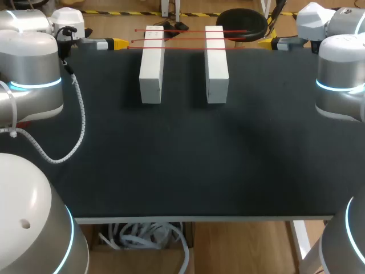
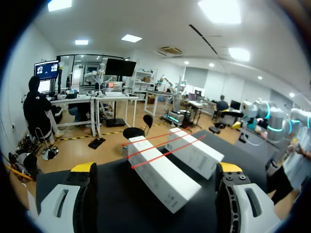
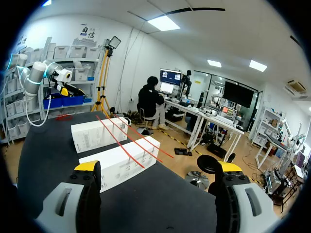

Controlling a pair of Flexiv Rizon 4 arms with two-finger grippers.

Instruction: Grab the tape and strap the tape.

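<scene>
Two white blocks, one on the left point(image 1: 151, 71) and one on the right point(image 1: 217, 71), stand side by side at the back of the black table point(image 1: 182, 165). Three thin red tape strips point(image 1: 182, 39) lie across both of their far ends. My left gripper point(image 1: 118, 43) is open at the back left edge, level with the strips and apart from them. My right gripper point(image 1: 267, 42) is open at the back right edge, mirrored. In the left wrist view the open gripper point(image 2: 155, 170) faces the blocks point(image 2: 160, 174) and strips point(image 2: 163, 145). The right wrist gripper point(image 3: 158, 167) likewise faces the blocks point(image 3: 119, 167) and strips point(image 3: 131, 141).
A white coiled cable point(image 1: 80, 128) from my left arm hangs over the table's left side. My arms' large grey joints point(image 1: 31, 74) stand over both side edges. The table's front edge point(image 1: 199, 217) runs below.
</scene>
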